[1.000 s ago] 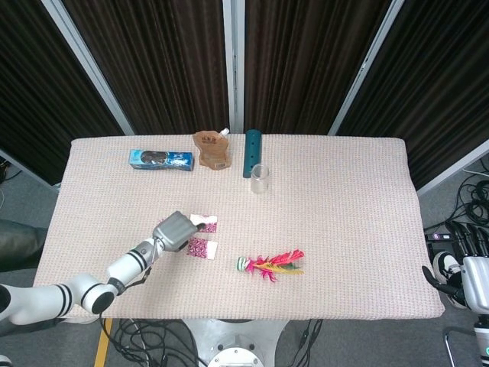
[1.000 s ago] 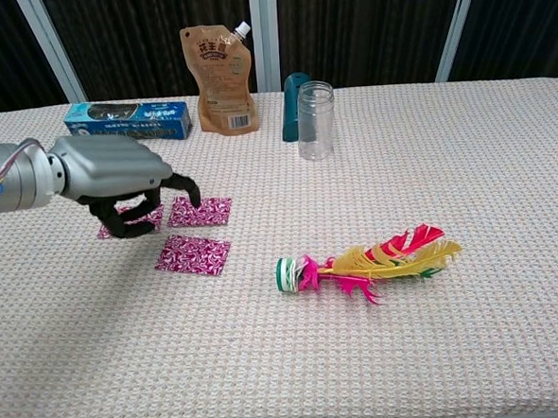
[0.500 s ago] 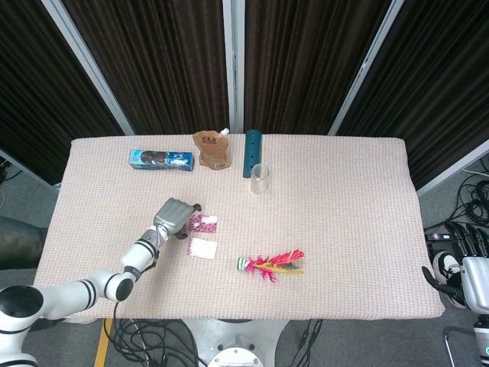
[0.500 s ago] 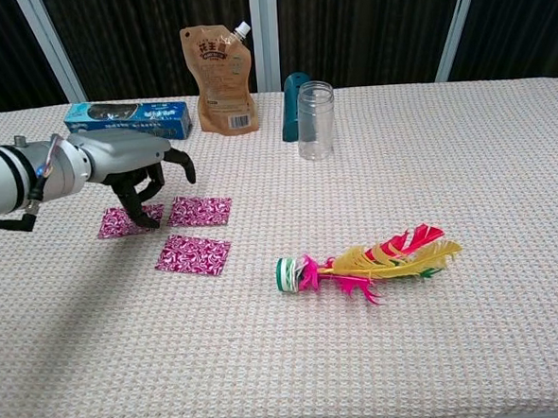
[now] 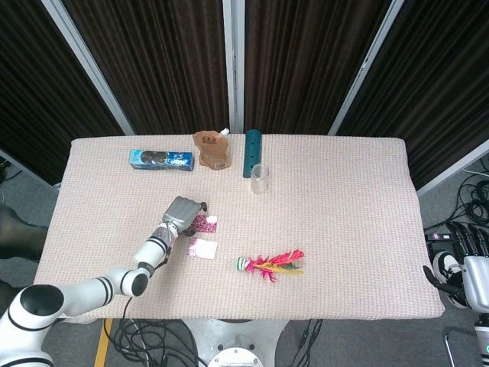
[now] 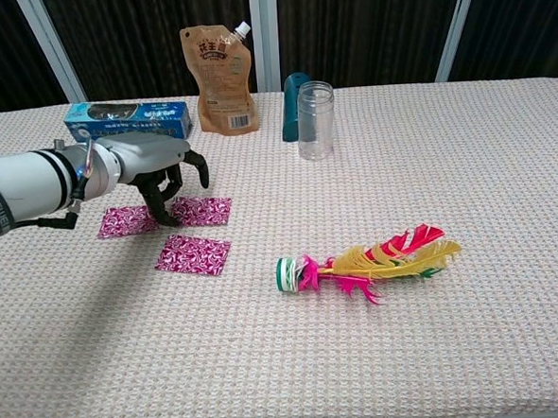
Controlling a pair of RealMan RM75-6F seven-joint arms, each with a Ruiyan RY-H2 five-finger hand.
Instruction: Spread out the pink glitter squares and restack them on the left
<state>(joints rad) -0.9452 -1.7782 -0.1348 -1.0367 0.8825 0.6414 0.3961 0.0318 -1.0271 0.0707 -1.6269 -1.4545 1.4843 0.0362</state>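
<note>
The left hand [image 6: 155,169] rests with fingers [image 6: 161,205] curled downward, grasping nothing, fingertips between two of the three flat pink glitter foil squares [image 6: 194,254] lying spread on the woven beige tablecloth [image 6: 447,161], apparently positioned for restacking.

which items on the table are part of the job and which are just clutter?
Job:
- three pink glitter squares: left, middle, near
- left hand, resting among them

Clutter:
- blue box
- brown spout pouch
- teal cylinder
- clear jar
- feather shuttlecock
</note>
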